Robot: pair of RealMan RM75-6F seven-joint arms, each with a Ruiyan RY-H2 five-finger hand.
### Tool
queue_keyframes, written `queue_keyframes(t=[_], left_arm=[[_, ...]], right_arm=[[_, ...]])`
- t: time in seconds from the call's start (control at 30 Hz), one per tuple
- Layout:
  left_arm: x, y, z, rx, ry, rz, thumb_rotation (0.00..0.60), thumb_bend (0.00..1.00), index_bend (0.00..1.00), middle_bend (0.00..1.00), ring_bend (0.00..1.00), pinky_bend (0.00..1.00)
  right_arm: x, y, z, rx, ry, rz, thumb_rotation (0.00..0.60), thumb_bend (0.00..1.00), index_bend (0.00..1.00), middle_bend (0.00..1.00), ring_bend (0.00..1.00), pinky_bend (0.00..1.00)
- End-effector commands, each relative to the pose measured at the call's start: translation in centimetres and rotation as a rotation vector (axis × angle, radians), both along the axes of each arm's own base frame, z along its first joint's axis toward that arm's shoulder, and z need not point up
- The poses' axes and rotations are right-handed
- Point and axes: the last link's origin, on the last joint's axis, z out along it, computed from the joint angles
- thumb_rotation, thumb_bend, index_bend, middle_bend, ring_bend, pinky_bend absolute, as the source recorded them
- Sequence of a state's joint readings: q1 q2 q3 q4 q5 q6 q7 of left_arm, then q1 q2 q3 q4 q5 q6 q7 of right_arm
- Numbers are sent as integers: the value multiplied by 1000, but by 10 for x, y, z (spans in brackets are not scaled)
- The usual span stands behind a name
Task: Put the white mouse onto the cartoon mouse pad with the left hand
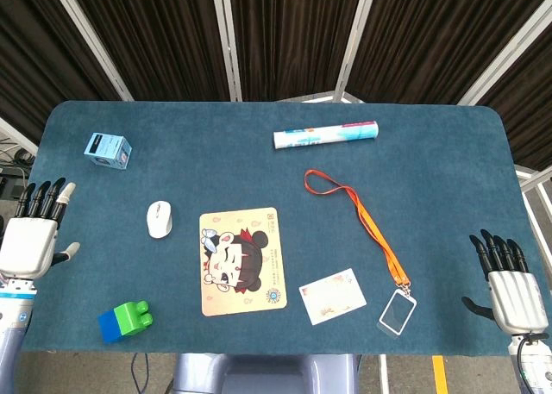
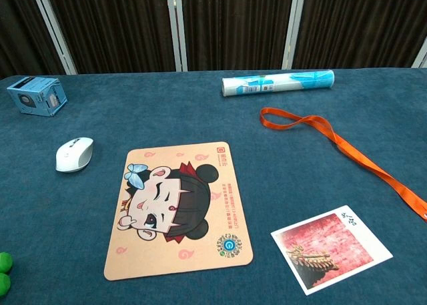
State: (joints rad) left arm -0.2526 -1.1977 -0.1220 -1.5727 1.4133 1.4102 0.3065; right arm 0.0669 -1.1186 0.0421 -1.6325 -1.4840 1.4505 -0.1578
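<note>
The white mouse [image 1: 159,219] [image 2: 73,154] lies on the blue table cloth just left of the cartoon mouse pad [image 1: 241,260] [image 2: 178,209], apart from it. The pad shows a girl's face and lies flat near the table's front. My left hand [image 1: 33,230] hovers at the table's left edge, fingers spread and empty, well left of the mouse. At the front right corner my right hand [image 1: 509,282] is spread and holds nothing. Neither hand shows in the chest view.
A light blue box [image 1: 108,149] [image 2: 37,95] sits at the back left. A green and blue block [image 1: 126,320] lies front left. A white tube [image 1: 326,134] [image 2: 277,83], an orange lanyard [image 1: 362,217] [image 2: 333,140] with a badge holder [image 1: 398,312], and a postcard [image 1: 332,296] [image 2: 331,248] lie to the right.
</note>
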Motion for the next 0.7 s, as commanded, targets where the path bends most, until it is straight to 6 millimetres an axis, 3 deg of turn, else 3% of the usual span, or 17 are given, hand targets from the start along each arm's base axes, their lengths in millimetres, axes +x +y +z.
queue_keyframes(t=[0.03,0.7], left_arm=[[0,0,0,-4,-1,4,600,154,0,0,0,0],[-1,1,0,-23,5,5,600,156,0,0,0,0]], right_arm=[[0,0,0,0,0,0,600,90,0,0,0,0],[1,-1,-1,1,4,1,600,90,0,0,0,0]])
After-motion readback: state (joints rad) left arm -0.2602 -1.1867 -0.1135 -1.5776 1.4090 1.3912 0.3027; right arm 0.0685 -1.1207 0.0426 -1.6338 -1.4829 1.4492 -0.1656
